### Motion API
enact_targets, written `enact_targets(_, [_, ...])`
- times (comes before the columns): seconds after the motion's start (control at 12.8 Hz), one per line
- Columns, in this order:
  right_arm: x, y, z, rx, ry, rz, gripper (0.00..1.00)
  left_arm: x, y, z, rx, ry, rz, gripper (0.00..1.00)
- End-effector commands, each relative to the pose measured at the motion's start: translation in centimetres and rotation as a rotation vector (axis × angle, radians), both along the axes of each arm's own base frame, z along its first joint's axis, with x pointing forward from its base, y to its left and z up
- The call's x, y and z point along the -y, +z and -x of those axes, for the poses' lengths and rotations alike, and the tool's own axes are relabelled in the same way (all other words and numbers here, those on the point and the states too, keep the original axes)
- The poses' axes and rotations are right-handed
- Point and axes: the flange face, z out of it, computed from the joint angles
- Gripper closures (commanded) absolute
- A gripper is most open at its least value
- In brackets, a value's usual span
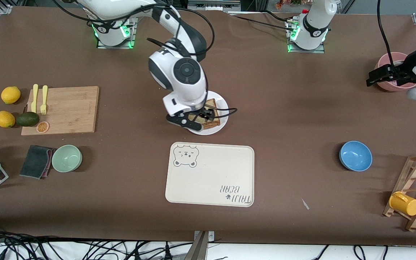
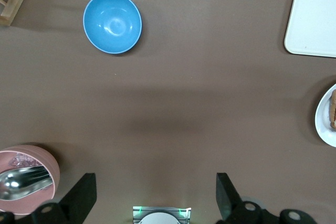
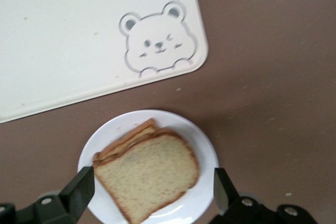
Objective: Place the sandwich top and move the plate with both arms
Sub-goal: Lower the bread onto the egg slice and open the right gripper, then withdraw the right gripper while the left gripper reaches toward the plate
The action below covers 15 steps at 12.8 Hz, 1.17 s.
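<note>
The right gripper [image 1: 198, 120] is seen over the plate [image 1: 224, 104], its fingers spread wide with nothing between them. The sandwich top [image 3: 147, 176] is laid on the stack on the plate, farther from the front camera than the bear tray [image 1: 209, 174]. The left gripper [image 1: 385, 75], jaws parted and empty, is held waiting high over bare table at the left arm's end.

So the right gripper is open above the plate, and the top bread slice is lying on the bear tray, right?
Not quite. The right wrist view shows the top bread slice lying on the sandwich on the white plate, not on the bear tray. The rest holds: the right gripper is open above the plate.
</note>
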Motion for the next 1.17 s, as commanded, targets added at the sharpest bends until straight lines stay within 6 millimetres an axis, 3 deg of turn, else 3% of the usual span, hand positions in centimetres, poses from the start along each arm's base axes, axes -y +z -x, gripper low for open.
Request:
enact_targets(0.0, [5.4,4.8,-1.0,-0.014,0.071,0.020,0.00,0.3,-1.3,0.2,0.036,-0.015,0.027,0.00])
enact_targets(0.23, [13.1,7.3,-3.2,-0.030,0.106,0.049,0.00,0.8,-4.1,0.6,0.082,-0.019,0.024,0.00])
enact_targets(0.39, [20.3,8.6,-4.3,-0.063,0.163,0.002,0.00,1.5,-6.1,0.5,0.098,-0.029,0.023,0.00])
enact_targets(0.63, [29.1,10.5,-5.1,-0.102,0.157,-0.032,0.00,3.0,-9.6,0.4,0.130,-0.049,0.020,0.00])
enact_targets(0.78, [33.6,12.0,-5.2,-0.112,0.212,-0.032,0.00,4.1,-12.2,0.6,0.152,-0.058,0.018,0.00])
enact_targets(1.09, [38.8,16.0,-4.4,-0.086,0.196,-0.042,0.00,5.3,-18.2,1.0,0.200,-0.068,0.017,0.00])
